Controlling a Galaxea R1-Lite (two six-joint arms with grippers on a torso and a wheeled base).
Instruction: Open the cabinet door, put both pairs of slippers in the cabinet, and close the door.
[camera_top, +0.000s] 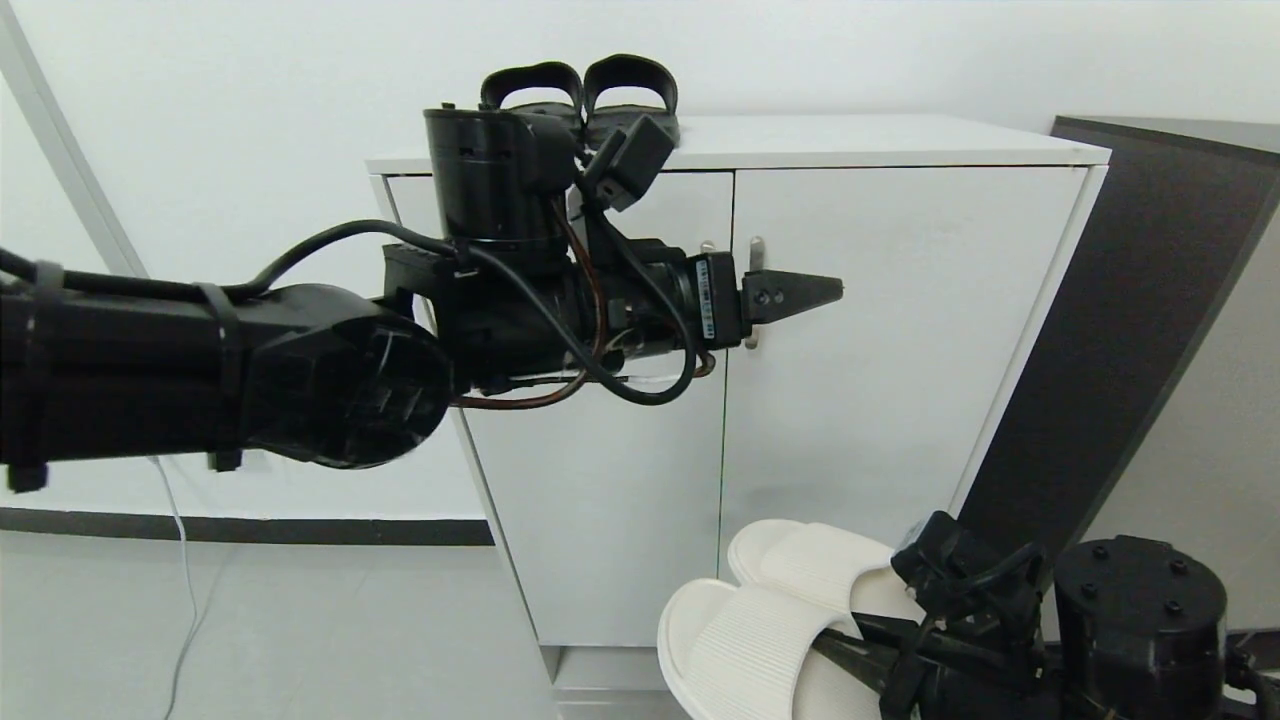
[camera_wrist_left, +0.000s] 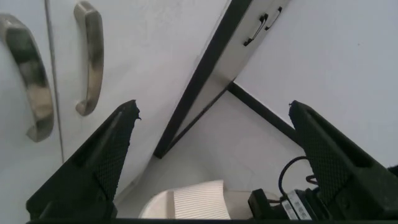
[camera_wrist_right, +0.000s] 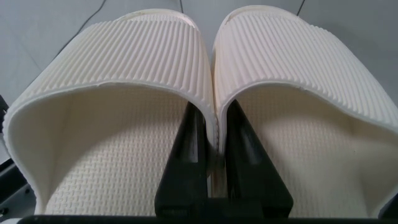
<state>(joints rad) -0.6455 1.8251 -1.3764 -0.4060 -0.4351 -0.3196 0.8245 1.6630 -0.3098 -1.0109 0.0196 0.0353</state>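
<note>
Right wrist view: right gripper (camera_wrist_right: 214, 118) pinches white slippers (camera_wrist_right: 124, 74) together.

A plain white wall (camera_top: 250, 100) fills the view from 9 to 12 o'clock, evenly lit. A pale grey bar (camera_top: 60, 150) slants across it at 10 o'clock. A dark skirting strip (camera_top: 250, 530) runs along its foot at 8 o'clock, above a light grey floor (camera_top: 330, 640). A thin white cable (camera_top: 186, 585) hangs across the strip to the floor. At 3 o'clock a dark grey panel (camera_top: 1130, 350) stands just beside the white cabinet (camera_top: 900, 350), a paler grey wall (camera_top: 1220, 480) past it.
</note>
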